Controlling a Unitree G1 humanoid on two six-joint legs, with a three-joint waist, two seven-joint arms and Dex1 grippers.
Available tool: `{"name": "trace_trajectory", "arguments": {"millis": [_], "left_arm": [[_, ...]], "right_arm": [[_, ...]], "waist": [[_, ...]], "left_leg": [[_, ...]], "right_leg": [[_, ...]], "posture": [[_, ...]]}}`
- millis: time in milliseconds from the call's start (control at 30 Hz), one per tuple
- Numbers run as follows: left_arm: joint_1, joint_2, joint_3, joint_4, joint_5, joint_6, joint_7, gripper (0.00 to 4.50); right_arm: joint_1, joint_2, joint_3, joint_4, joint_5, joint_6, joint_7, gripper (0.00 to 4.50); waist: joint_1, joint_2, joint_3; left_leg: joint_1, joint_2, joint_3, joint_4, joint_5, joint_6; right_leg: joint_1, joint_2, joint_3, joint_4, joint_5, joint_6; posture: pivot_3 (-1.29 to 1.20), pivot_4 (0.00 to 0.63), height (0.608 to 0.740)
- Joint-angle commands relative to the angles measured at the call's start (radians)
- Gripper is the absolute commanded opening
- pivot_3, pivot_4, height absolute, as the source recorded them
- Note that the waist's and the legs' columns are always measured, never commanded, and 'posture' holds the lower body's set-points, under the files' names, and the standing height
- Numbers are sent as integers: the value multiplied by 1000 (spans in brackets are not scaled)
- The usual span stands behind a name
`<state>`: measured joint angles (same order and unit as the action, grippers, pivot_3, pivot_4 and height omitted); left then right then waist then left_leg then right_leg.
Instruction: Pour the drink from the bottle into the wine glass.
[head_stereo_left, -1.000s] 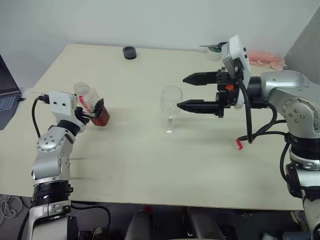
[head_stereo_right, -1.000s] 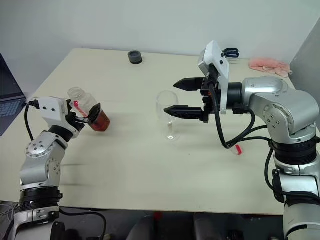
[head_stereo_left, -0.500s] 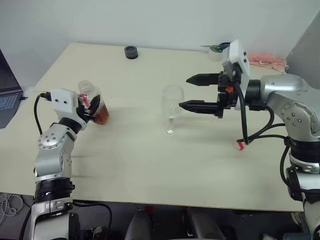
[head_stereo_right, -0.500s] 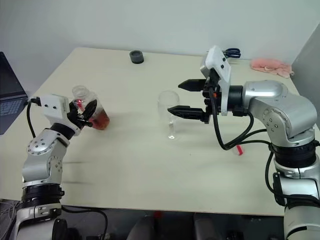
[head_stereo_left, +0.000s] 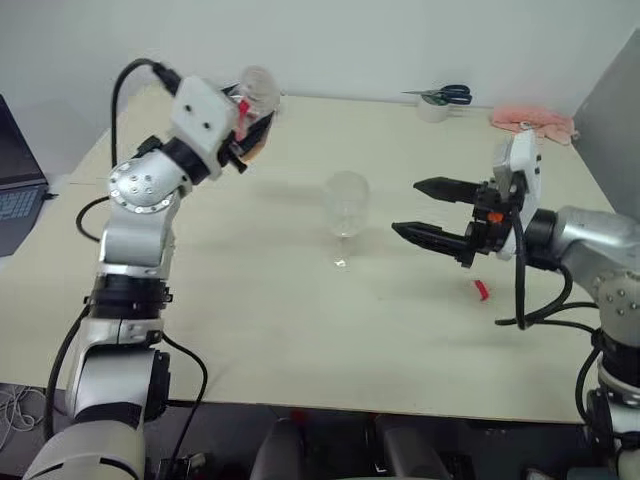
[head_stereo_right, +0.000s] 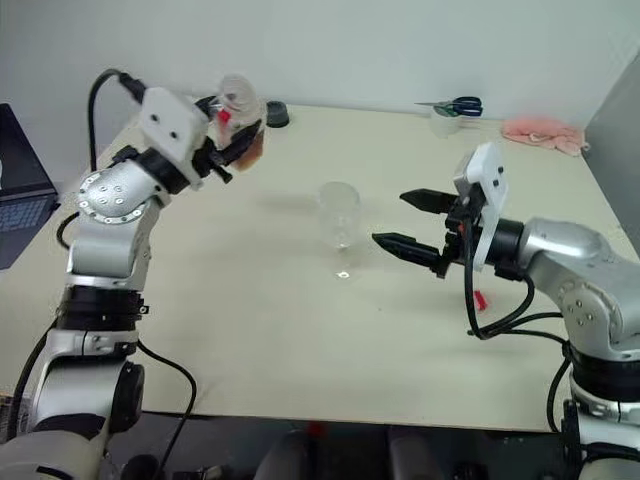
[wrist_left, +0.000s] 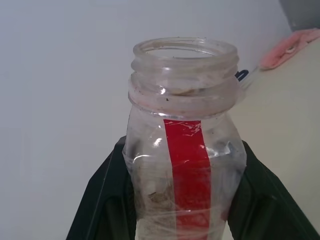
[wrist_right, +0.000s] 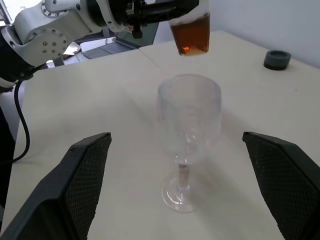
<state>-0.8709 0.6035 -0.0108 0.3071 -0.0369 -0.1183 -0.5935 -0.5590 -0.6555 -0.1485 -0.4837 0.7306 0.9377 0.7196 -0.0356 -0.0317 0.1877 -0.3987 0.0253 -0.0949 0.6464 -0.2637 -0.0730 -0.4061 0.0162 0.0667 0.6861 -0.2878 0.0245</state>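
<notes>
My left gripper (head_stereo_left: 247, 130) is shut on the bottle (head_stereo_left: 256, 103), holding it high above the far left of the table, mouth up and uncapped. Its red label stripe (wrist_left: 187, 165) runs between the black fingers (wrist_left: 100, 200). The amber drink (wrist_right: 190, 34) sits in the bottle's lower part. The wine glass (head_stereo_left: 345, 203) stands upright at mid-table, clear, to the right of and below the bottle. My right gripper (head_stereo_left: 405, 207) is open, level, pointing at the glass from its right with a gap between them.
A small red-and-white cap (head_stereo_left: 481, 290) lies on the table under my right forearm. A black round piece (head_stereo_right: 277, 116) sits at the far edge. Scissors (head_stereo_left: 446, 95), a white roll (head_stereo_left: 432, 110) and a pink cloth (head_stereo_left: 530, 120) are far right. A laptop (head_stereo_left: 15, 175) is at left.
My left gripper closed on the bottle and lifted it up and toward the glass. My right gripper drew back to the right and lower, away from the glass, staying open.
</notes>
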Motion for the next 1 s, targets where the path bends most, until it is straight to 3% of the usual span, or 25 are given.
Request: {"name": "trace_trajectory", "arguments": {"millis": [33, 467, 1000], "left_arm": [[-109, 6, -49, 82, 98, -173, 6, 1806], [-232, 27, -162, 391, 320, -613, 64, 1803], [-283, 65, -240, 462, 570, -816, 255, 1799]], "right_arm": [[36, 36, -2, -74, -5, -35, -71, 4500], [148, 112, 36, -108, -100, -136, -213, 4500], [145, 121, 68, -89, -130, -162, -232, 4500]], "waist": [[0, 0, 0], [2, 0, 0], [2, 0, 0]], "left_leg": [[0, 0, 0, 0, 0, 0], [0, -1, -2, 1, 1, 2], [0, -1, -2, 1, 2, 3]], "right_leg": [[0, 1, 0, 1, 0, 0], [0, 1, -1, 4, 0, 0], [-1, 1, -1, 6, 0, 0]], "posture": [[0, 150, 740], [0, 150, 740], [0, 150, 740]]}}
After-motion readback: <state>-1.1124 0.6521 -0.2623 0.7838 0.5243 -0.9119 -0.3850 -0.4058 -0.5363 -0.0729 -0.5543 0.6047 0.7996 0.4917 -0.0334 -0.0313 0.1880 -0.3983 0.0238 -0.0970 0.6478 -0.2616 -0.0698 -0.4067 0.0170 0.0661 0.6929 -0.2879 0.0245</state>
